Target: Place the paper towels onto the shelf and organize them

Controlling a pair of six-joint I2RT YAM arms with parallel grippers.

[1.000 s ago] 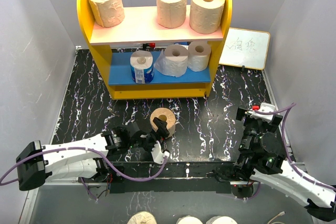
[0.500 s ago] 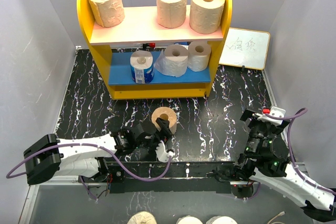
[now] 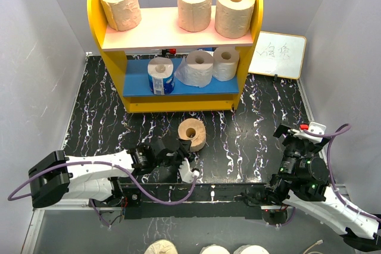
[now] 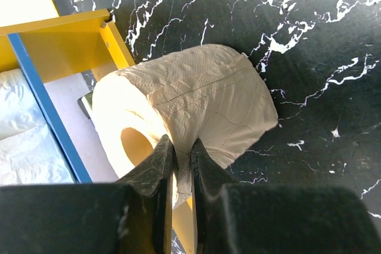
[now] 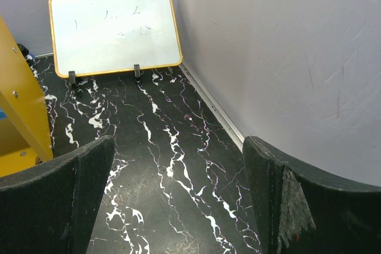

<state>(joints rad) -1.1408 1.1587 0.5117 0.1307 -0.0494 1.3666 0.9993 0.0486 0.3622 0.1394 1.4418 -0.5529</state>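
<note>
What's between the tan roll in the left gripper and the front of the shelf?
Nothing: only bare black marbled tabletop separates the tan roll from the shelf, clearest in the top external view.

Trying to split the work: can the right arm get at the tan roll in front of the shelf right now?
Probably not usefully. The floor between is bare, but the left claw is shut on the tan roll, and the right claw sits open off by the whiteboard.
</note>
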